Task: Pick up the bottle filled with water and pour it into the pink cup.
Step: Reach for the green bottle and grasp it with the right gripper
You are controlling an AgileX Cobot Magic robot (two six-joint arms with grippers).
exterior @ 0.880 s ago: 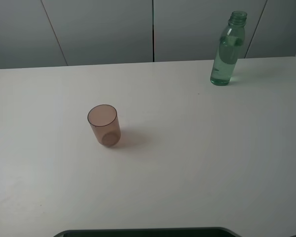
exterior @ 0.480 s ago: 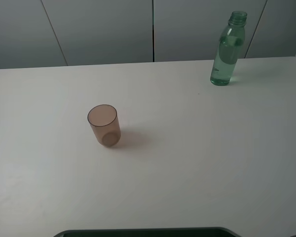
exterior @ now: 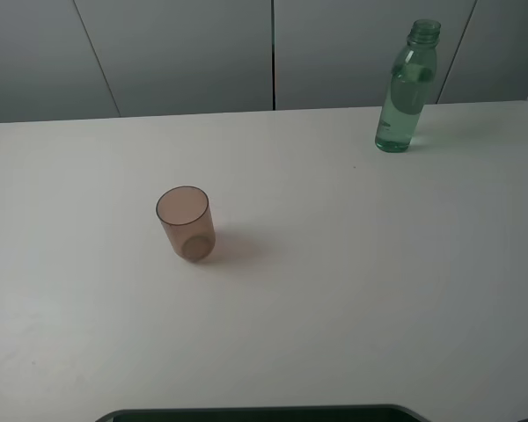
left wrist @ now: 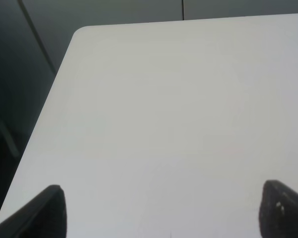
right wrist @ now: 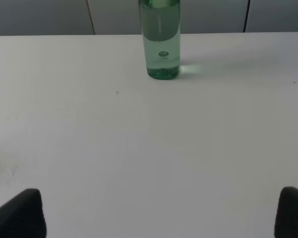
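At the very near edge of the high view you have a dark strip (exterior: 255, 413), cut off by the frame, and you cannot tell what it is. Neither arm shows in that view.

Your left gripper (left wrist: 164, 212) is spread wide. Its two dark fingers (left wrist: 47, 210) sit at opposite sides of the left wrist view with only bare white table (left wrist: 179, 124) between them. One rounded corner of the table shows beyond them.

Your right gripper (right wrist: 156, 214) is spread wide too, its fingers (right wrist: 20, 215) far apart over bare tabletop and gripping nothing. The bottle (right wrist: 160, 49) stands well beyond it, roughly in line with the gap between the fingers.

Farther in, left of the table's middle, the pink cup (exterior: 185, 224) stands upright on its base, mouth open upward. It is translucent, with a soft shadow falling on the table to its right, and nothing touches it.

The bottle is far right on the table, close to the far edge and well apart from the cup. It is upright, green-tinted and see-through, with its threaded neck uncapped. Clear liquid shows in the body, though you cannot read the level exactly.

Behind the table, grey wall panels (exterior: 185, 53) close the scene.
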